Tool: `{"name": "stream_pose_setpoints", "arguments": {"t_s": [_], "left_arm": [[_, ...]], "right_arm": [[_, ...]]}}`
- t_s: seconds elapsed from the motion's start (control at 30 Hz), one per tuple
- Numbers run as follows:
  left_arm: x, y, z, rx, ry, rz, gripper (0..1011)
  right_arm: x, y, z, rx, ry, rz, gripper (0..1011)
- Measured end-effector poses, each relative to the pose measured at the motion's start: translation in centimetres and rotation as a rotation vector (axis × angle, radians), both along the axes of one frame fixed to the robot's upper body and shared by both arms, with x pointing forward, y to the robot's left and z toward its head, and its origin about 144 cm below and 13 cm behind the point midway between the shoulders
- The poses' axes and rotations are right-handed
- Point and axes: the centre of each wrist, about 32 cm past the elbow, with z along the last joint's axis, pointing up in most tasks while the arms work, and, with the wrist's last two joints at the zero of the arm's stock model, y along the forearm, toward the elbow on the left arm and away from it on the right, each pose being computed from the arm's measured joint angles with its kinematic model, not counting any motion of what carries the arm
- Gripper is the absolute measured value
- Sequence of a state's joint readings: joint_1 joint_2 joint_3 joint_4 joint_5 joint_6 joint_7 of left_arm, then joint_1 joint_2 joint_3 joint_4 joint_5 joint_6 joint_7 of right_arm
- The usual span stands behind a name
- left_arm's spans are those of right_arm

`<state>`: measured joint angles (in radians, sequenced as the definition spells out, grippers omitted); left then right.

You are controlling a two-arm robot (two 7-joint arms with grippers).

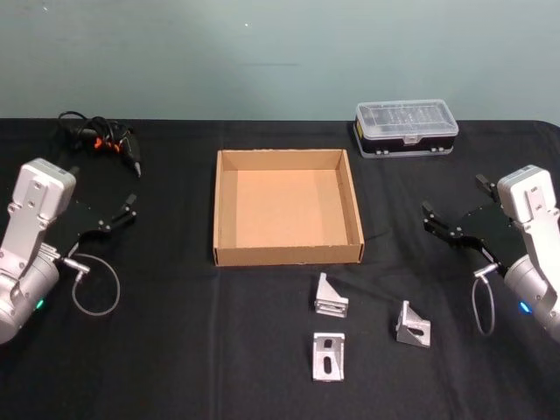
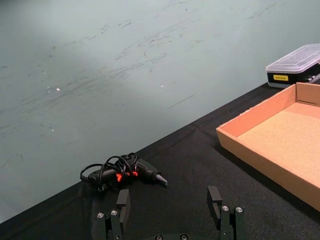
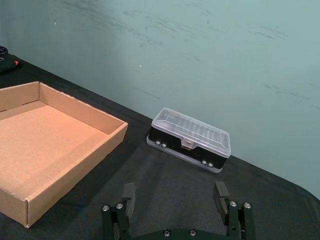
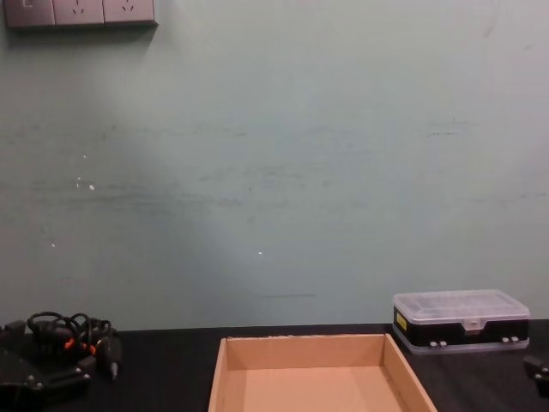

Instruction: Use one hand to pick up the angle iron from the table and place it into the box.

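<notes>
Three angle irons (image 1: 331, 297) lie on the black desk (image 1: 175, 350) just before the cardboard box (image 1: 287, 255); left claw (image 1: 120, 214) and right claw (image 1: 455, 205) (both spread apart) hover at either side.

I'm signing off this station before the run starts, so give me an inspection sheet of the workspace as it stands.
Surface: flat black matte tabletop, no spills seen.
Job's things: wide tan cardboard box, empty; three silver metal angle irons lie apart on the tabletop in front of it.
Clutter: clear-lidded plastic case with black base behind the box's right corner; black corded tool with orange marks at far left.
Grippers: left hand open over the left side; right hand open over the right side; both hold nothing.
Cables: grey cable loop at each wrist; the tool's cord is bundled.
Surroundings: pale green wall, sockets high up.
</notes>
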<state>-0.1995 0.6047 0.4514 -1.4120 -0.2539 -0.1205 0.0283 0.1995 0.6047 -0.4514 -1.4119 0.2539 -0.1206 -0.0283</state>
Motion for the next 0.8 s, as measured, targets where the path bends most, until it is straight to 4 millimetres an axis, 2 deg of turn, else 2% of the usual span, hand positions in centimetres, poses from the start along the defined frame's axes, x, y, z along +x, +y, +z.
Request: {"name": "stream_pose_setpoints", "arguments": {"t_s": [0.8], "left_arm": [[0.0,0.0,0.0,0.0,0.0,0.0,1011]], "right_arm": [[0.0,0.0,0.0,0.0,0.0,0.0,1000]]}}
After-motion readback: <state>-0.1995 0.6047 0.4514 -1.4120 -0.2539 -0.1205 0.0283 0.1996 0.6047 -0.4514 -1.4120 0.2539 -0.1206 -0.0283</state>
